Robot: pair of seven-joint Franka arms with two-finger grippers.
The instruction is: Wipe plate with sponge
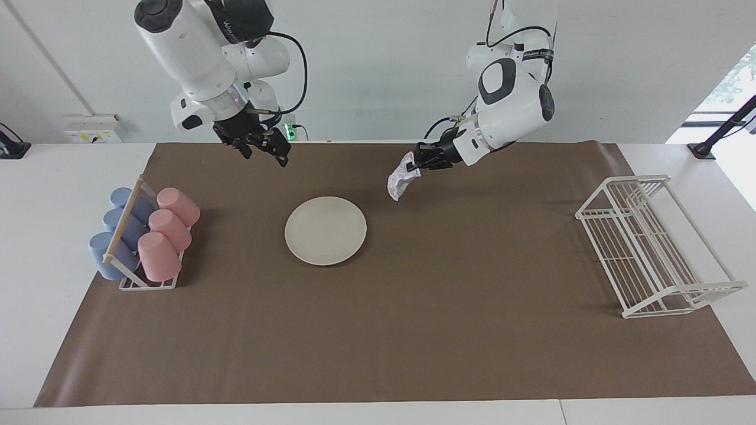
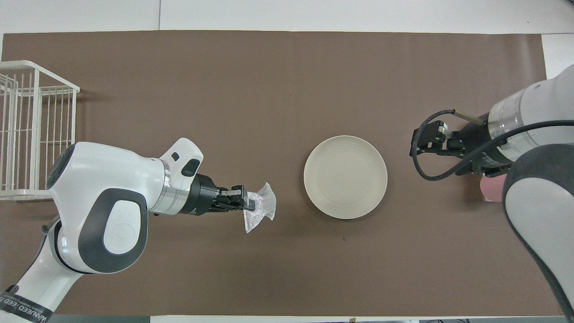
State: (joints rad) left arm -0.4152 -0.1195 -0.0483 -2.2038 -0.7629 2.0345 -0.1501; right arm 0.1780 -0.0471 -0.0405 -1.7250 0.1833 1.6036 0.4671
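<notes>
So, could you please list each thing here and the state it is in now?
Plate: flat on the mat, bare.
Sponge: hanging in the air, held.
Left end effector: shut on the sponge.
Right end effector: open, empty, raised.
Cups: lying in their holder.
Rack: empty.

Plate (image 1: 325, 230): plain cream-white, no pattern. Sponge (image 1: 403, 175): silvery-grey, shiny, fine speckled mesh texture. Table cover (image 1: 413, 330): uniform matte brown; table (image 1: 35, 248) beneath: white. Wire rack (image 1: 652, 245): white. Cups (image 1: 143, 233): three pink, three dusty blue, in white holder with pale wooden rod. Arms: glossy white shells, dark grey joint caps. Left gripper (image 1: 424, 160), right gripper (image 1: 264, 150): black; cables black.
</notes>
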